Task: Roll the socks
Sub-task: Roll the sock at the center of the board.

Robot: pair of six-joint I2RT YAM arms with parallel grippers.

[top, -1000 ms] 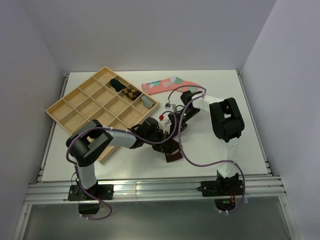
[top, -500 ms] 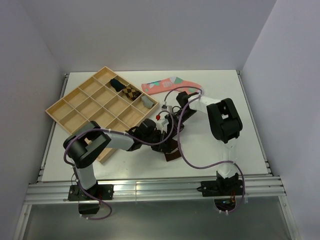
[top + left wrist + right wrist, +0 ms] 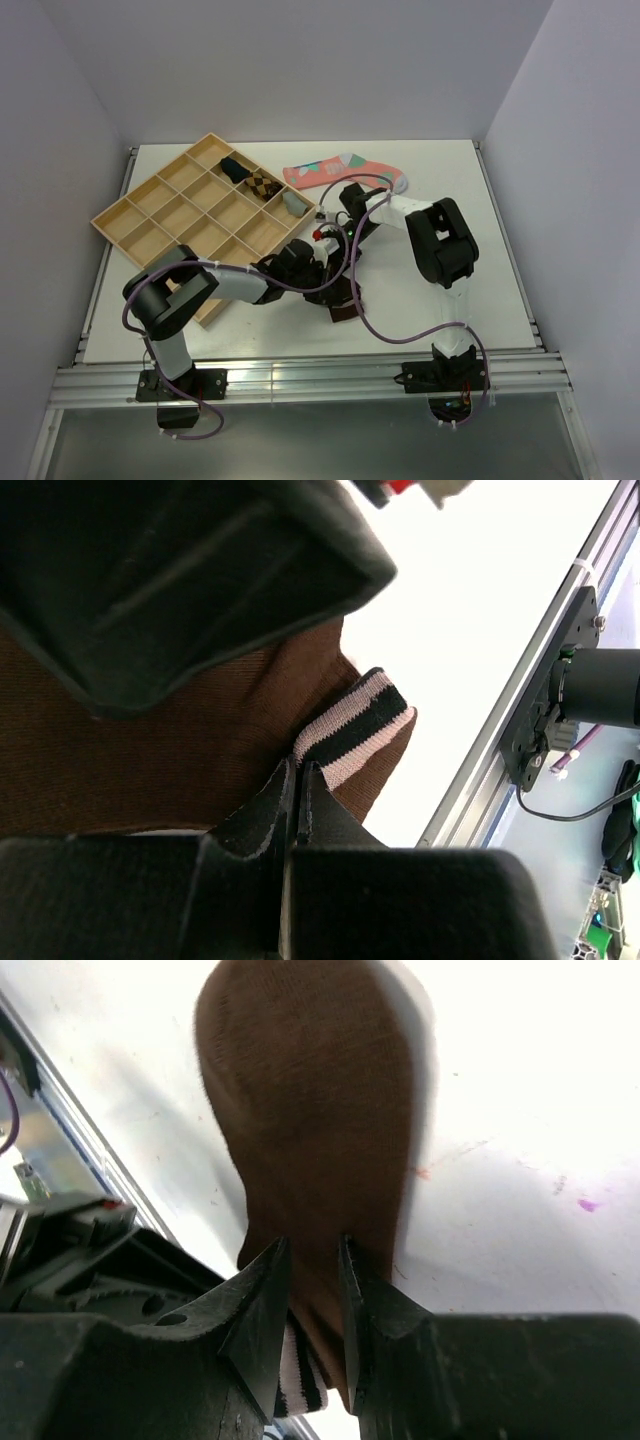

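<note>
- We judged the step in hand to be the first turn of the roll on the dark brown knitted sock with a black-and-white striped cuff. It lay on the white bench just in front of the two arms
- To do it well, we thought one claw should pin the fabric low against the bench while the other folded the cuff end over in a small, tight turn
- We would have had the two claws move together and not pull apart, since a tug between them looked likely to stretch the brown sock or drag it out of line
- The left claw had its fingers pressed together, leaving only a hairline gap, and nipped a thin fold of the brown sock right beside the striped cuff
- The right claw was almost closed, and a ridge of brown fabric filled its narrow gap, so we took it as still closing on the brown sock
- Beyond that claw the foot and toe lay flat on the bench
- The claws sat just beside each other over the cuff end, so we saw little room for either to swing without bumping
- The pale wooden divided tray and the pink patterned sock lay well apart from the work
</note>
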